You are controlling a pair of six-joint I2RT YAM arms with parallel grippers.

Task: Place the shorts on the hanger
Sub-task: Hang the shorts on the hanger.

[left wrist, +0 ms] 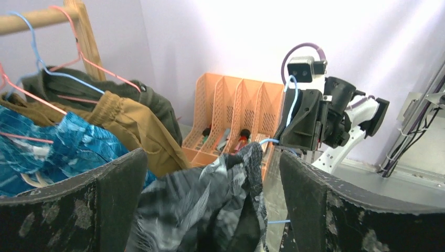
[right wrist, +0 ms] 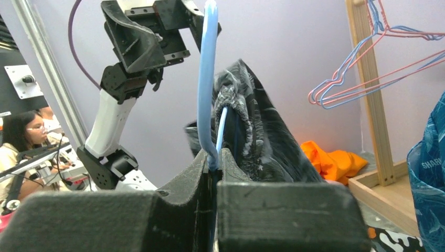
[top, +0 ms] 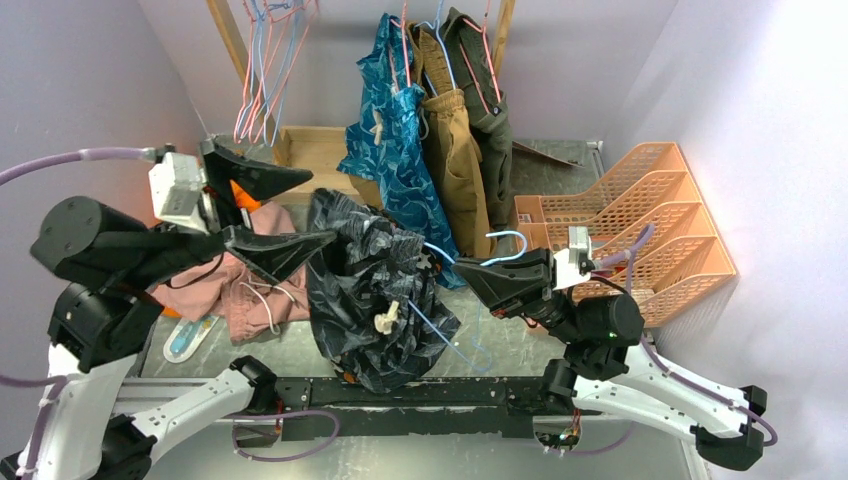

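The right hand (top: 465,270) clenches the light-blue hanger (top: 507,236) by its neck, keeping the draped charcoal shorts (top: 365,290) aloft, while the left hand (top: 312,208) gapes, released, just left of them.

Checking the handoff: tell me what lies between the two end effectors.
The leaf-print shorts, hung on the light-blue hanger pinched by the right end effector; the top view shows it.

The shorts (top: 360,280) are charcoal-black with grey-white leafy streaks (drawstring (top: 388,318) cream); the hanger (right wrist: 205,79) is pale blue, the hung garment (top: 392,150) teal-patterned, the file rack (top: 660,215) orange.
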